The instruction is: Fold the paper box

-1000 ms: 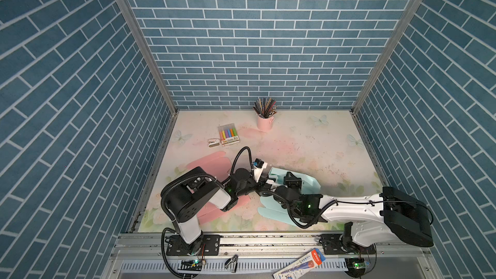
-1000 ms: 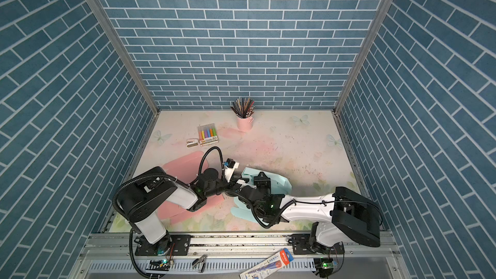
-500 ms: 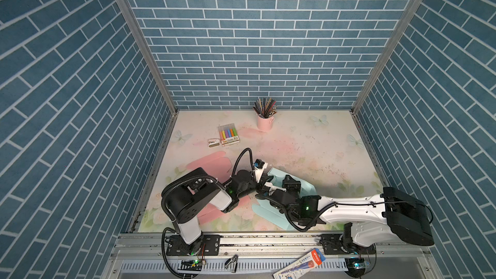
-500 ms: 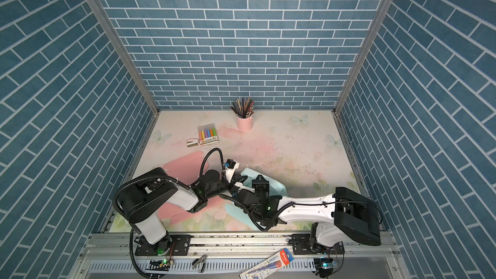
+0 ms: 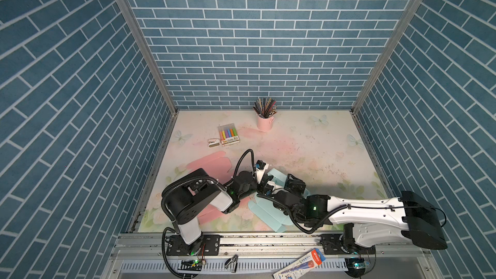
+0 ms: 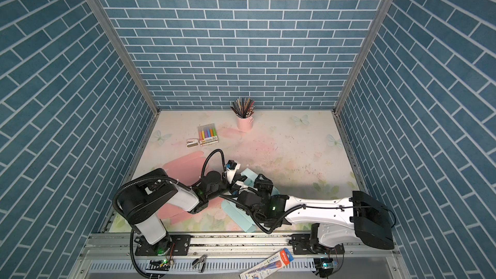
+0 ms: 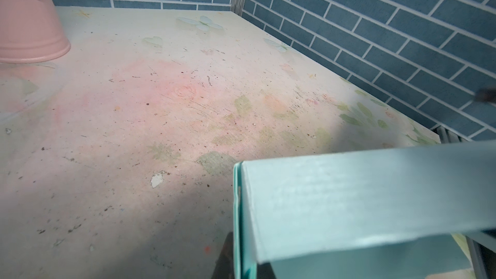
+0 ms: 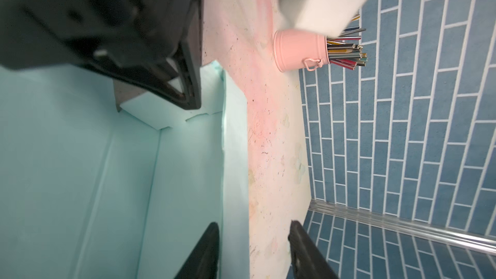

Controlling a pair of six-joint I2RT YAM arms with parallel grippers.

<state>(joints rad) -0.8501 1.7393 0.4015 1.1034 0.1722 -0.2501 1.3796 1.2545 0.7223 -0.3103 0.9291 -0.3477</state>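
Note:
The paper box [image 5: 268, 214] [image 6: 239, 217] is pale teal, part folded, and lies at the front middle of the table, largely under both arms. My left gripper [image 7: 243, 259] [image 5: 264, 181] is shut on a thin upright wall of the box [image 7: 349, 197], with a dark finger [image 7: 224, 259] on each side of the wall. My right gripper [image 8: 253, 253] [image 5: 276, 187] is open. Another upright wall [image 8: 234, 170] stands between its fingers [image 8: 204, 253], close to one and apart from the other. The inside of the box [image 8: 80, 157] fills much of the left half of that view.
A flat pink paper sheet [image 5: 212, 166] lies partly under the left arm. At the back stand a pink cup of pencils [image 5: 264, 122] [image 8: 298, 49] [image 7: 26, 22], a marker pack [image 5: 228, 135] and a small stapler. Brick walls enclose three sides.
My right gripper has opened. My left gripper has closed on the box wall. The teal box has shifted left and forward.

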